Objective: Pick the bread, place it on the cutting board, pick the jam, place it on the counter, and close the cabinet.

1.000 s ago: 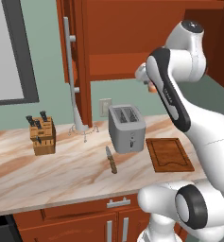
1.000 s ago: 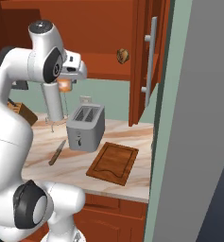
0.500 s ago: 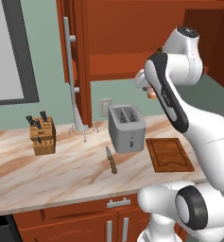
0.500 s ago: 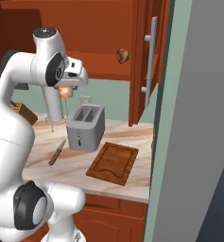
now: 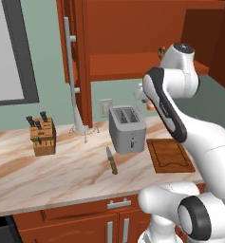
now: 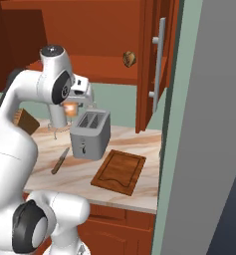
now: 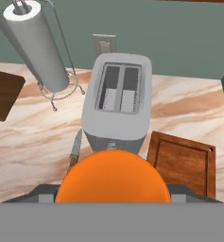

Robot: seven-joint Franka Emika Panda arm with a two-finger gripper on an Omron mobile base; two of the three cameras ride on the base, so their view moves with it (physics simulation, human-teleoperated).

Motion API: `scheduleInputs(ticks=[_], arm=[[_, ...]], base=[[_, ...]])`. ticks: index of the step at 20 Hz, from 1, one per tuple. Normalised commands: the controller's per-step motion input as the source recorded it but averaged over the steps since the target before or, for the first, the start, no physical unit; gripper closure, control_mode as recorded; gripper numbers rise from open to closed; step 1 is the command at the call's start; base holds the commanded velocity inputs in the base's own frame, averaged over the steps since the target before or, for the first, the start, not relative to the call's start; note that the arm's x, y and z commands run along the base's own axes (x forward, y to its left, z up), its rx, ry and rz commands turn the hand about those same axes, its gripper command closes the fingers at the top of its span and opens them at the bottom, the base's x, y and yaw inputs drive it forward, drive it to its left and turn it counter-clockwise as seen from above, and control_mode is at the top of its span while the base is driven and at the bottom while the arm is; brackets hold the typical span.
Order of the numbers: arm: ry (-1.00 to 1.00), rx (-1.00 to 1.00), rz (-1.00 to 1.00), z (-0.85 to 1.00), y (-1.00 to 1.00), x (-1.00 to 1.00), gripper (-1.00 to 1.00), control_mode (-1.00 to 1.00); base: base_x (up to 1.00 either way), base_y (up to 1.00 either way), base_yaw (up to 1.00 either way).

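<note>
- The surface (image 5: 61, 175) is beige-and-pink marbled stone; a grey toaster (image 5: 127, 128) stands on it near the back wall and serves as my landmark.
- The cutting board (image 5: 170, 154) lies flat just to the right of the toaster, bare.
- A knife (image 5: 112, 160) lies in front of the toaster; a knife block (image 5: 42, 136) stands well to its left, and a paper towel holder (image 7: 35, 45) between block and toaster.
- The cabinet (image 6: 154, 69) above the toaster stands open; the bread (image 6: 129, 59) sits on its shelf, up and to the right of the toaster.
- My arm is raised and folded, with my end effector (image 6: 73, 105) above the toaster.
- My end effector is pinching the jam (image 7: 112, 177), held in the air over the toaster's front edge.
</note>
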Motion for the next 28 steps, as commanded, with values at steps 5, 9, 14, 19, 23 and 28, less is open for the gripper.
scheduleInputs(ticks=[5,9,14,19,23,28], arm=[[0.0,0.0,0.0,-0.56,0.0,0.0,1.0,-1.0],[0.0,0.0,0.0,-0.49,0.0,0.0,1.0,-1.0],[0.0,0.0,0.0,-0.5,0.0,0.0,1.0,-1.0],[0.0,0.0,0.0,-0.47,0.0,0.0,1.0,-1.0],[0.0,0.0,0.0,-0.46,0.0,0.0,1.0,-1.0],[0.0,0.0,0.0,-0.42,0.0,0.0,1.0,-1.0]], base=[[0.0,0.0,0.0],[0.0,0.0,0.0],[0.0,0.0,0.0],[0.0,0.0,0.0],[0.0,0.0,0.0],[0.0,0.0,0.0]])
